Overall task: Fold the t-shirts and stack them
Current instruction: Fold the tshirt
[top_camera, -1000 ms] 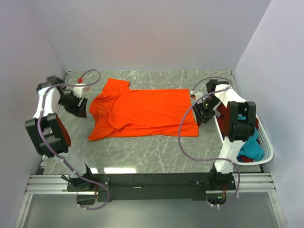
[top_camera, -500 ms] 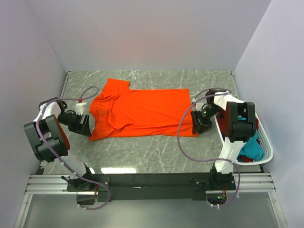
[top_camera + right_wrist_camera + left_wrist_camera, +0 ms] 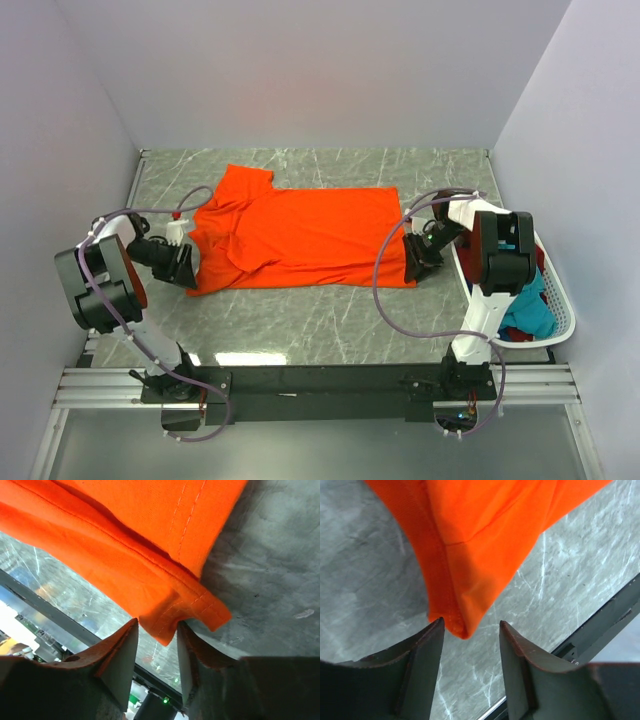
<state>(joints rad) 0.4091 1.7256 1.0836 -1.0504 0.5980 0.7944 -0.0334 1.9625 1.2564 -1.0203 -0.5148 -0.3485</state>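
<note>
The orange t-shirt (image 3: 300, 235) lies spread flat on the grey marbled table, collar end to the left. My left gripper (image 3: 188, 266) is low at its near left corner. In the left wrist view that corner (image 3: 457, 625) pokes in between the open fingers of the left gripper (image 3: 471, 622), touching only the left finger. My right gripper (image 3: 412, 262) is at the near right hem corner. In the right wrist view the hem (image 3: 165, 622) is bunched between both fingertips of the right gripper (image 3: 157, 623), which is closing on it. A teal t-shirt (image 3: 535, 312) lies in the basket.
A white plastic basket (image 3: 562, 300) with more clothes stands at the table's right edge, right behind the right arm. White walls close in the left, back and right. A metal rail (image 3: 320, 385) with the arm bases runs along the near edge.
Both grippers came down and toward the near edge, to the shirt's near corners, and their jaws narrowed. The right one is closing on the hem corner. The shirt has not shifted.
</note>
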